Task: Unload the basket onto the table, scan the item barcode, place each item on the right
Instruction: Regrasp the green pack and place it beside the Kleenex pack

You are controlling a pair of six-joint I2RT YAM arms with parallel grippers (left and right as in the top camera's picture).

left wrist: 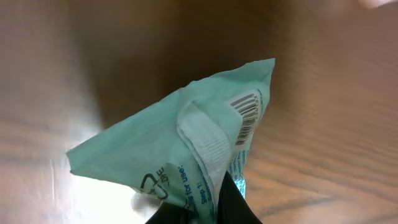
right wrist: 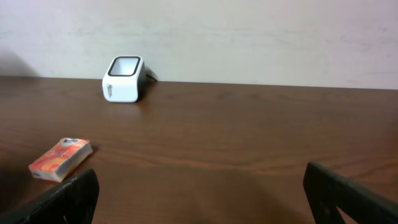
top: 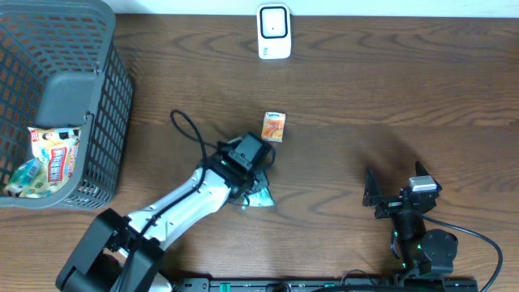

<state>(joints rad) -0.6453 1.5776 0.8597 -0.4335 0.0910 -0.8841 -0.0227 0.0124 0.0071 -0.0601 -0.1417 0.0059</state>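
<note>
teal packet (left wrist: pixel 155 155) shows its barcode (left wrist: pixel 247 116) only in left wrist view.

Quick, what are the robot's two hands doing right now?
Left gripper: shut on the teal packet.
Right gripper: open, holding nothing.

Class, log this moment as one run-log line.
left jaws: shut on teal packet | right jaws: open, empty | barcode: visible | scanner: not reached

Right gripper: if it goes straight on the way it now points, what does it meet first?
The right gripper seems to have a free way: only table, then the wall. Scanner and box lie left of that line.
</note>
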